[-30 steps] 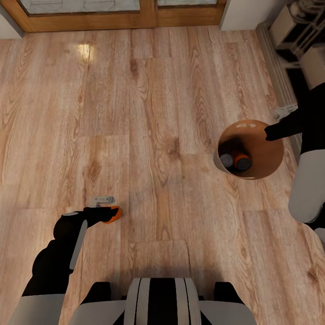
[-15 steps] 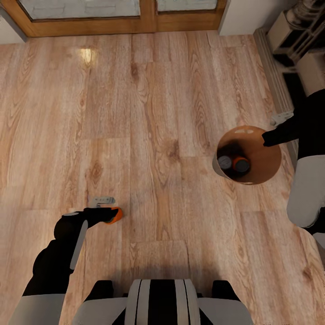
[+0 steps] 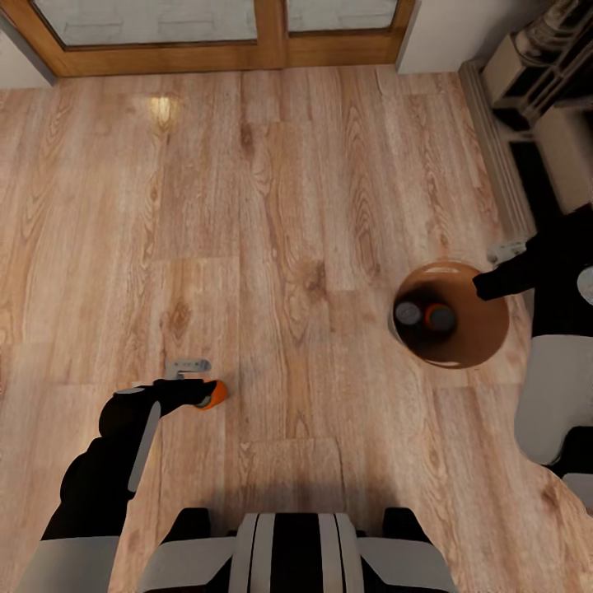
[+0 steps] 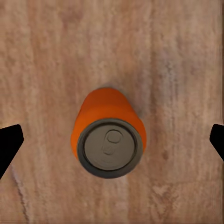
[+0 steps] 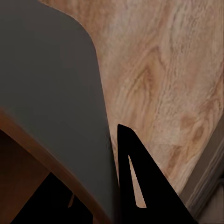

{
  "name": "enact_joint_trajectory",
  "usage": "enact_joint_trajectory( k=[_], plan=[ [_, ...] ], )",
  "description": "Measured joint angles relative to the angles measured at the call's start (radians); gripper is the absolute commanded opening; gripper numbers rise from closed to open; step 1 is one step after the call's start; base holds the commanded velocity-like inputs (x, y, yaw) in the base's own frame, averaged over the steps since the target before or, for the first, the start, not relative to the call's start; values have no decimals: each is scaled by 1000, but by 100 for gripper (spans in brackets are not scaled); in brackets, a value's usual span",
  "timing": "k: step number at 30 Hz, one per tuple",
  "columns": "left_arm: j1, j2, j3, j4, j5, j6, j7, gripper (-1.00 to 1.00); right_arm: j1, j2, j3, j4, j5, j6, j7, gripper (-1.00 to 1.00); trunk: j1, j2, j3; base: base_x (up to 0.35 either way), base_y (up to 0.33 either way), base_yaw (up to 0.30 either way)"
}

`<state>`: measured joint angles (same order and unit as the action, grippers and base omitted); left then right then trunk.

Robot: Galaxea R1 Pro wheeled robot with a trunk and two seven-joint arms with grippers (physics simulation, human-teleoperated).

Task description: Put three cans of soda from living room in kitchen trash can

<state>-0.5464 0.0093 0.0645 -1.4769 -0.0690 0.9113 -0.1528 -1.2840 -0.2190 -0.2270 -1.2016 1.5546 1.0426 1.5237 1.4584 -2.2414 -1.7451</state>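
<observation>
Where the light wood plank floor (image 3: 272, 206) runs to the far edge of the head view, wood-framed glass doors (image 3: 222, 29) close off the room, and pale shelving units (image 3: 539, 74) stand at the far right beside a grey baseboard strip (image 3: 494, 148). Nearest the camera sits the robot's own trunk (image 3: 296, 552), striped black and white.

On the right, the tash can (image 3: 473, 342) hangs at the right gripper (image 3: 492, 284) — round, glossy brown, dark inside. That gripper's black fingers pinch the bin's rim: in the right wrist view one finger (image 5: 140, 186) lies outside the grey wall (image 5: 46, 88) and another shows inside it, so the jaws are closed on the rim. Two cans stand upright inside the bin, touching each other: one with its grey top (image 3: 408, 313) showing, and just to its right another with an orange edge (image 3: 440, 318).

On the left, the left gripper (image 3: 202, 394) reaches from the black left arm (image 3: 107, 461) over the third can of soda (image 3: 214, 394). From the left wrist view this can (image 4: 108, 135) stands upright on the planks, its grey lid and pull tab facing up, while the fingertips (image 4: 9, 142) sit well apart on either side, not touching it — jaws spread wide.

No brand, label or writing can be read on any can or on the bin.
</observation>
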Motion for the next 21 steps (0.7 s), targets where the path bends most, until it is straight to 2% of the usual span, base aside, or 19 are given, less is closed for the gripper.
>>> enact_joint_trajectory(
  k=[4, 8, 9, 11, 13, 14, 16, 19, 21],
  plan=[
    [0, 0, -18, 1, 0, 0, 1, 100, 80, -5, -19, -27, -4, 0, 38, -100, -15, 28, 12, 0, 0, 0],
    [0, 0, -31, 2, 0, -2, 4, 100, 163, -5, -34, -61, -4, 1, 41, -100, -31, 56, 25, 0, 0, 0],
    [0, 0, -33, 3, -1, -2, 6, 100, 190, -4, -54, -79, -25, 0, 41, -100, -34, 63, 28, 0, 0, 0],
    [0, 1, -34, 5, -1, -4, 11, 100, 244, -3, -102, -105, -114, 0, 42, -100, -42, 77, 34, 0, 0, 0],
    [0, 1, -35, 4, 0, -4, 17, 100, 293, -5, -127, -127, -213, 0, 45, -100, -50, 91, 41, 0, 0, 0],
    [0, 1, -35, 3, 0, -4, 25, 100, 321, -7, -134, -137, -241, 0, 44, -100, -54, 98, 44, 0, 0, 0],
    [0, 1, -36, 3, 1, -6, 46, 100, 363, -7, -142, -165, -263, 0, 42, -100, -61, 112, 50, 0, 0, 0],
    [0, 1, -37, 6, -1, -21, 70, 100, 391, -7, -150, -202, -279, 1, 42, -100, -73, 133, 60, 0, 0, 0],
    [0, 1, -37, 17, -2, -40, 83, 100, 402, -5, -186, -225, -282, -14, 42, -100, -81, 147, 66, 0, 0, 0]
  ],
)
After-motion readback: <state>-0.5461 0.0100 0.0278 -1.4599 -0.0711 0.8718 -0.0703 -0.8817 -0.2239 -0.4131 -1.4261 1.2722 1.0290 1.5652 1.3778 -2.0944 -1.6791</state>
